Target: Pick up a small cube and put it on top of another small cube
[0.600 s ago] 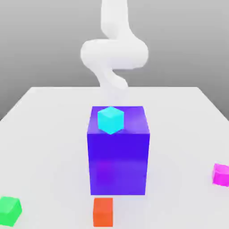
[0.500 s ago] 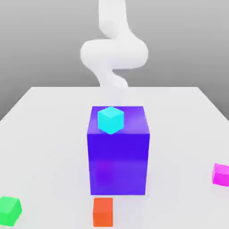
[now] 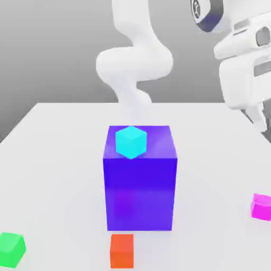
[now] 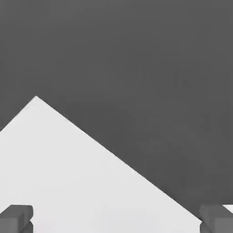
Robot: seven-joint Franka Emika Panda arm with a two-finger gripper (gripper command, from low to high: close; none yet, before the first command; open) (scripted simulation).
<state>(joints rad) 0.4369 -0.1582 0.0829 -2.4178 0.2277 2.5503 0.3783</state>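
pink cube sitting on bench, exterior view's right edge | tool hanging open, empty | cube lying well below tool, slightly toward camera | descent pending

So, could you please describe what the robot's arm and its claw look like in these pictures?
The arm is smooth, glossy white, built of rounded tubular links. Near the wrist sits a dark ring with a blue-violet sheen and a small round mark. The hand is a boxy white housing with grey recessed panels. The claw has two blocky dark grey fingertips. No cables are visible.
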